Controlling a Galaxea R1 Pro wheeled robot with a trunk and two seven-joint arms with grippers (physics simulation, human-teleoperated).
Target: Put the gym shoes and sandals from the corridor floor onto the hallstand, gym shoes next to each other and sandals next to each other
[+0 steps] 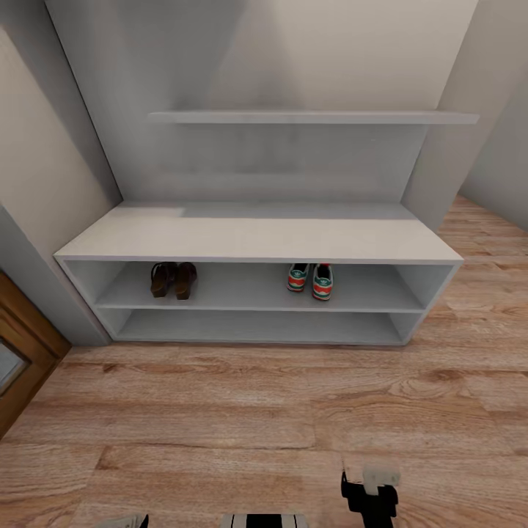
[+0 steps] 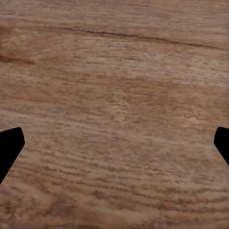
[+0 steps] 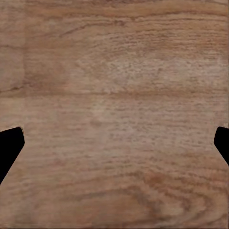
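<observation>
The two gym shoes [image 1: 310, 280] stand side by side on the upper open tier of the hallstand [image 1: 257, 236], right of its middle, heels toward me. The two sandals [image 1: 174, 279] sit together on the same tier, toward its left end. Neither pair touches the corridor floor [image 1: 220, 411]. My right gripper [image 1: 370, 493] hangs low over the planks at the near edge of the head view, well short of the rack. In the right wrist view its fingertips [image 3: 10, 145] are spread wide over bare wood. My left gripper [image 2: 114, 143] is likewise open above the floor.
A long floating shelf [image 1: 315, 117] runs along the wall above the hallstand. A wooden door [image 1: 22, 352] stands at the left beside a grey wall corner. Wood flooring stretches between me and the rack and continues past its right end.
</observation>
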